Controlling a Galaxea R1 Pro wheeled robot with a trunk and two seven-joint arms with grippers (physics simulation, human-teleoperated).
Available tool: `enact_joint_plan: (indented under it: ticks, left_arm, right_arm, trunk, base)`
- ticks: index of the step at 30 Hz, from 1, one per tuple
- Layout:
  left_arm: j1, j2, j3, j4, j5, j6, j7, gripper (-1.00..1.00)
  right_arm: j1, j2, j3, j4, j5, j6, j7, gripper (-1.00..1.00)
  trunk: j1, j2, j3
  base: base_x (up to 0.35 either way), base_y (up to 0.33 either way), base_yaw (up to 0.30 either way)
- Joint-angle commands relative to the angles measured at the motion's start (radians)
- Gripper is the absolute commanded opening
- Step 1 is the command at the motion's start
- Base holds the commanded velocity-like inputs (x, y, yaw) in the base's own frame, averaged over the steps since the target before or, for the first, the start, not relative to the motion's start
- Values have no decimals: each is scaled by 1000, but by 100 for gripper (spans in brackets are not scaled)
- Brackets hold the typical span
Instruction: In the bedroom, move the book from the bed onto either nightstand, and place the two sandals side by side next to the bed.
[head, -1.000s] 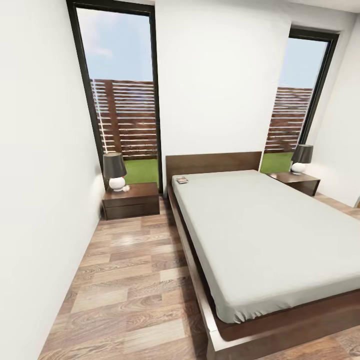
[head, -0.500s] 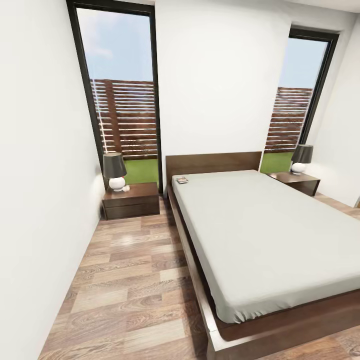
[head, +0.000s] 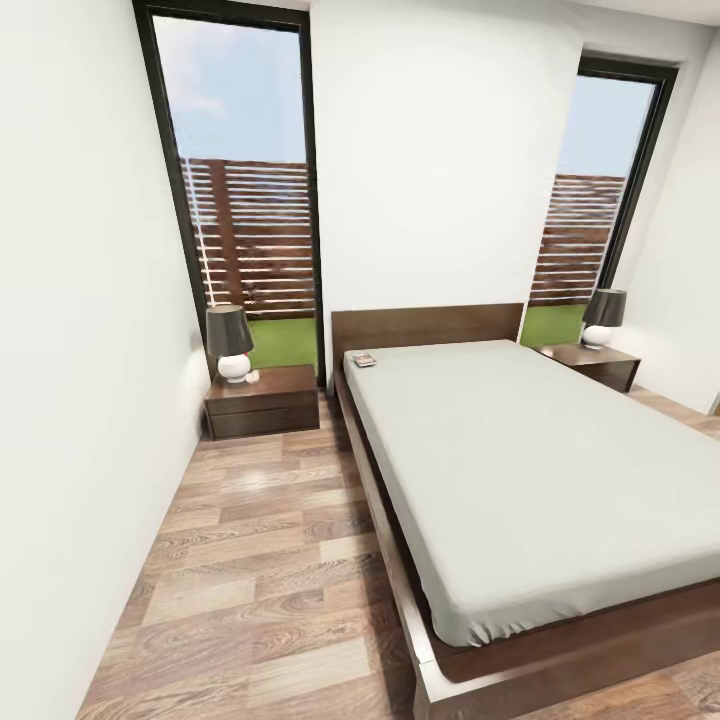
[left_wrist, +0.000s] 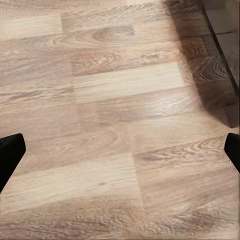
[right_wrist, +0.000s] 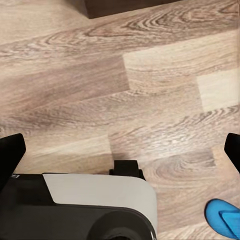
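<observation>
book lies on the bed (headboard corner); both arms' fingers spread wide, empty.

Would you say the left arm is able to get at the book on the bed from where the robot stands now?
Probably not yet. The book lies at the far corner of the bed, near the headboard, while the left gripper hangs open over bare floor.
</observation>
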Motion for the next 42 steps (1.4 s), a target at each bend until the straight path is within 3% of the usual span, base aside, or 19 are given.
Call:
enact_joint_plan:
  ticks: [1,22,42]
  left_arm:
    - [-1,-1,0,2,4,-4,-1,100]
    - [-1,-2,1,51,17,-39,-1,100]
    - [-1,-2,1,52,18,-41,-1,100]
  right_arm:
    - [-1,0,-1,1,0,-9,0,100]
    - [-1,-3,-30,4,-3,-28,0,100]
    - [-1,1,-30,4,-1,-31,0,100]
  trunk:
    - [0,-1,-1]
    - [0,-1,-1]
    - [0,-1,-1]
  base:
    - [0,0,0]
    - [5,0,0]
    - [260,0,0]
